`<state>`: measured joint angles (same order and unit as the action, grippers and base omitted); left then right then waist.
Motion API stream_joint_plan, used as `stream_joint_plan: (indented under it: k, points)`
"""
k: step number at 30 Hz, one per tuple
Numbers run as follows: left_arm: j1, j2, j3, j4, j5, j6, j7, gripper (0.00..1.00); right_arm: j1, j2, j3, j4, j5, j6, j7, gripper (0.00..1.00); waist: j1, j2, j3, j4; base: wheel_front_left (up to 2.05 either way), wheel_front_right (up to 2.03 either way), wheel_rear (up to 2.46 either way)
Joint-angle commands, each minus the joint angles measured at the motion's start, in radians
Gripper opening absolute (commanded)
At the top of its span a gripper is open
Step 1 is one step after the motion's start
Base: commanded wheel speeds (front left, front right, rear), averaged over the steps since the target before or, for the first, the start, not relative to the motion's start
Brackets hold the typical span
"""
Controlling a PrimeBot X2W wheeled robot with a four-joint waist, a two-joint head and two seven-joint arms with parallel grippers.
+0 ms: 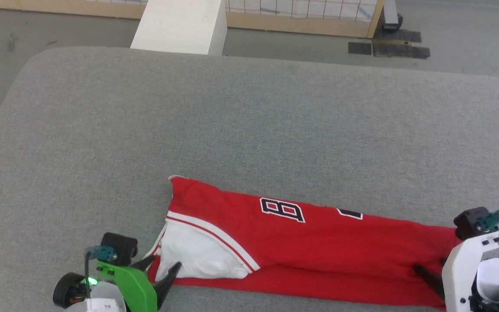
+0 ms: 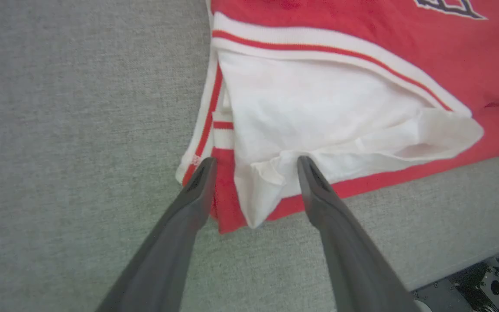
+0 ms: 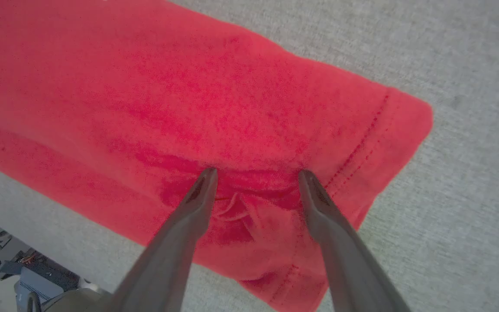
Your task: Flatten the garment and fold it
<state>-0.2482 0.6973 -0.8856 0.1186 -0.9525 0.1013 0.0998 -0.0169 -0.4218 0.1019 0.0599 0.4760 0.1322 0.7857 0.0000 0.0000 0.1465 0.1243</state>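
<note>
The red garment (image 1: 301, 247) lies folded into a long band across the near part of the grey table (image 1: 232, 121), with part of its black number showing on top. Its white sleeve (image 1: 197, 253) with red-white trim sits at the left end. My left gripper (image 1: 163, 268) is open over that end, its fingers (image 2: 197, 186) straddling the sleeve's crumpled corner (image 2: 258, 190). My right gripper (image 3: 256, 175) is open over the red hem end (image 3: 362, 151), tips above and either side of a small pucker of cloth. In the head view its dark finger (image 1: 427, 275) is over the garment's right end.
The table's far and left parts stretch out as bare grey cloth. A white block (image 1: 180, 26) stands behind the table, and a wooden-framed panel (image 1: 301, 17) runs along the floor beyond. The table's near edge (image 2: 457, 268) lies just below the garment.
</note>
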Motion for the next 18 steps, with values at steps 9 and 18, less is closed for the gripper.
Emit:
stream_joint_plan:
  k: [9,18]
  points:
    - [-0.009,-0.036,0.119,-0.044,-0.004,0.003,-0.246,1.00,0.007,0.084,-0.129,-0.124,0.052,-0.002,-0.005,1.00,0.0000,0.0000,-0.086,-0.014,0.00,0.00,0.00]
    - [0.085,-0.189,0.416,-0.070,0.071,0.044,-0.361,1.00,0.045,0.254,-0.273,-0.150,-0.015,-0.002,-0.111,1.00,0.0000,0.0000,-0.104,-0.009,0.00,0.00,0.00]
